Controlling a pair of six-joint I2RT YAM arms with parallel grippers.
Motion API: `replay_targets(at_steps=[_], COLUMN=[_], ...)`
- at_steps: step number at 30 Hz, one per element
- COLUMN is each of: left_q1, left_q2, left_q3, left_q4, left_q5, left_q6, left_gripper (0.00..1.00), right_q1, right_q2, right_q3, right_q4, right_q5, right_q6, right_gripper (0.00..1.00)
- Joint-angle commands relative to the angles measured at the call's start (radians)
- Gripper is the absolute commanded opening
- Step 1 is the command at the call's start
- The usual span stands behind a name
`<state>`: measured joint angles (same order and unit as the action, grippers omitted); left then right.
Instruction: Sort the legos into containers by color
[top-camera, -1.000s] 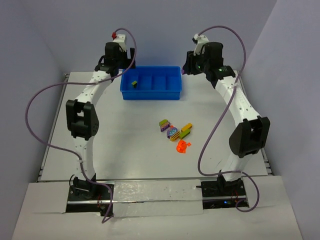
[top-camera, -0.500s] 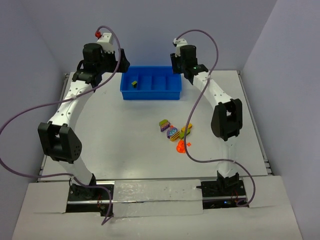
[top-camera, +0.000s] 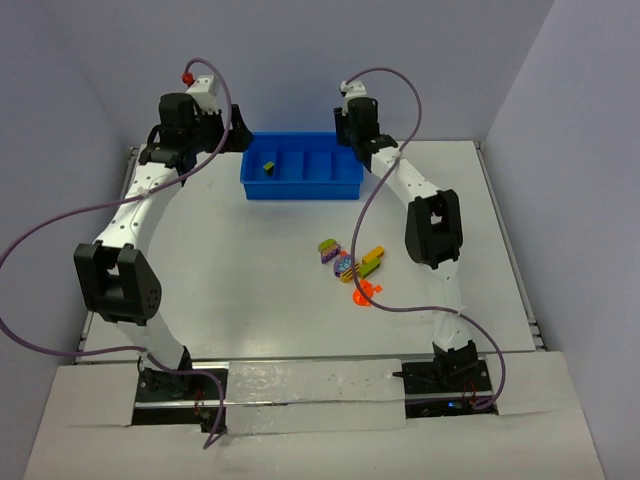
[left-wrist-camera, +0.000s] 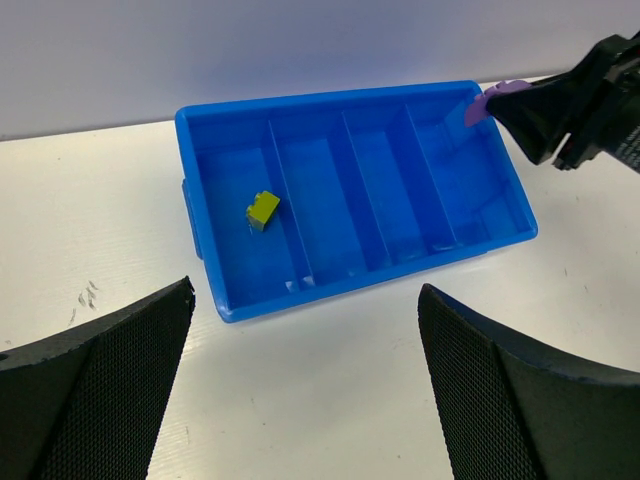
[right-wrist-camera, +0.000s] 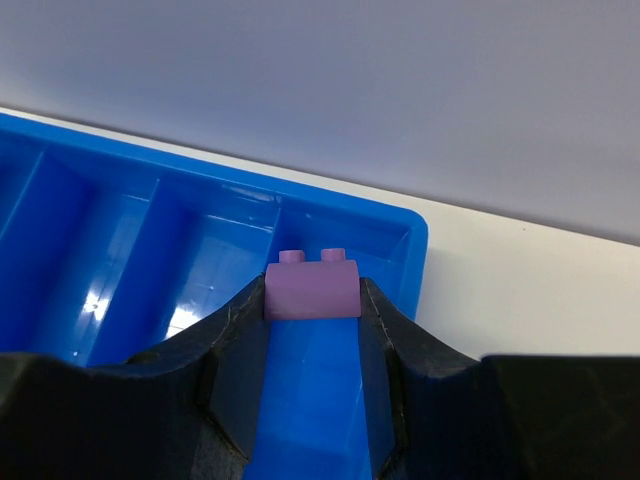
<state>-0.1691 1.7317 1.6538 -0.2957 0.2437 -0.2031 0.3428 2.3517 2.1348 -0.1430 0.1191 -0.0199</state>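
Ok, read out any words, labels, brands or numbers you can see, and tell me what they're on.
No readable text anywhere.
The bright blue rectangular plastic bin: plain, no label.
The small purple plastic brick held in the right gripper: studs only, no lettering.
The small olive-green plastic brick in the bin: blank.
The loose mixed-colour plastic bricks on the white table: too small to tell.

table (top-camera: 250, 300): white, matte | walls (top-camera: 60, 60): pale lavender | scuff marks (left-wrist-camera: 88, 295): dark, on table
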Motion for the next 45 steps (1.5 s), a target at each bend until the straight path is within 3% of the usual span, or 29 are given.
replay_targets(at_steps=[1,4,8,18,22,27,29,31,34,36,40,41,45], left_q1=[0.002,0.003,0.003,0.006,0.008,0.011,0.01,0.001,-0.063,-0.095,-0.111,-0.119,-0.218], left_q2=[-0.027,-0.028,-0.02,0.007,-0.036,-0.114,-0.135,-0.127,-0.075,-0.052,-0.062,-0.062,0.003], left_q3=[0.0,-0.009,-0.009,0.001,-0.061,-0.159,-0.192,-0.191,-0.122,-0.105,-0.166,-0.169,-0.114], left_q4=[0.02,0.025,0.028,0.015,0.071,0.075,0.04,-0.02,-0.208,-0.262,-0.191,-0.207,-0.492], left_q5=[0.022,0.025,0.029,0.067,0.14,0.436,0.615,0.682,0.656,0.623,0.696,0.716,0.745], left_q6=[-0.006,-0.002,-0.004,0.004,0.04,0.171,0.278,0.402,0.568,0.589,0.592,0.659,1.185], left_gripper=[0.99,0.99,0.99,0.99,0.99,0.99,0.99,0.99,0.99,0.95,0.95,0.95,0.96], right_q1=[0.002,0.005,0.004,0.002,0.002,0.004,0.0,-0.007,-0.033,-0.047,-0.051,-0.052,-0.112], right_q2=[0.036,0.051,0.062,0.072,0.024,-0.201,-0.365,-0.446,-0.604,-0.678,-0.799,-0.814,-0.893], right_q3=[0.041,0.043,0.034,0.051,0.038,-0.098,-0.206,-0.294,-0.445,-0.53,-0.71,-0.73,-0.858], right_q4=[0.083,0.088,0.105,0.101,0.075,0.053,0.029,-0.01,-0.085,-0.108,-0.17,-0.191,-0.229], right_q5=[0.027,0.028,0.037,0.028,-0.024,-0.186,-0.264,-0.304,-0.335,-0.341,-0.368,-0.379,-0.486], right_q6=[0.018,0.018,0.015,0.017,0.019,0.058,0.045,0.042,0.045,0.037,-0.062,-0.064,-0.018], right_gripper=[0.1,0.17,0.46,0.77,0.82,0.86,0.9,0.93,0.95,0.95,0.95,0.95,0.96])
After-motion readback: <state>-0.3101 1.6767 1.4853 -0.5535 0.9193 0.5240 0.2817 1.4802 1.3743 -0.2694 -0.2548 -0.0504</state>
